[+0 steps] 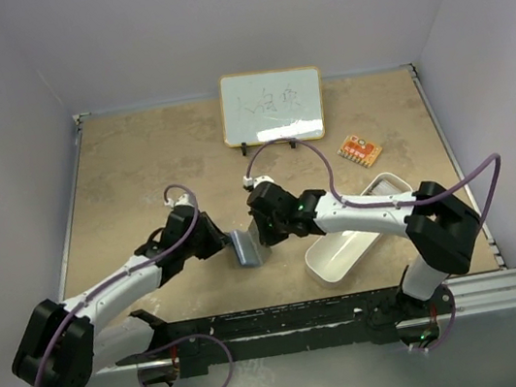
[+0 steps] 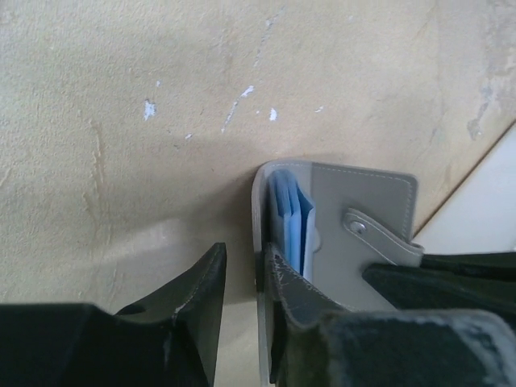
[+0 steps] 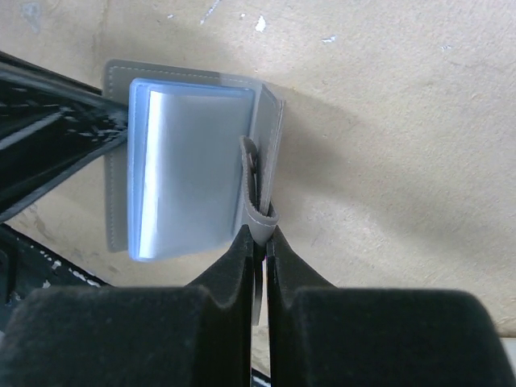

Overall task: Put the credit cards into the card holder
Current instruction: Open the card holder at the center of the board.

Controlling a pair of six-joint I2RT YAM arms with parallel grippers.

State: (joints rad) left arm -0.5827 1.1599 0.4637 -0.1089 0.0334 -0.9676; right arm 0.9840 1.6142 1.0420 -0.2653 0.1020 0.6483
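Just to the left of the white tray [image 1: 345, 256], the grey card holder [image 1: 244, 247] is held open like a book between the two arms, above the tan tabletop [image 1: 137, 173]. The right pincer [image 3: 258, 242] reaches in from the tray's side, its fingers pressed together on the holder's snap strap [image 3: 256, 197], pinching it. The left pincer [image 2: 242, 270] comes from the side away from the tray and is slightly spread. One finger lies against the holder's other cover and a gap shows before the other finger, so it is not clamping. The light blue part inside the holder is its own stack of clear plastic card sleeves. The orange-gold card [image 1: 359, 148] lies flat on the tabletop beyond the tray, well apart from the holder.
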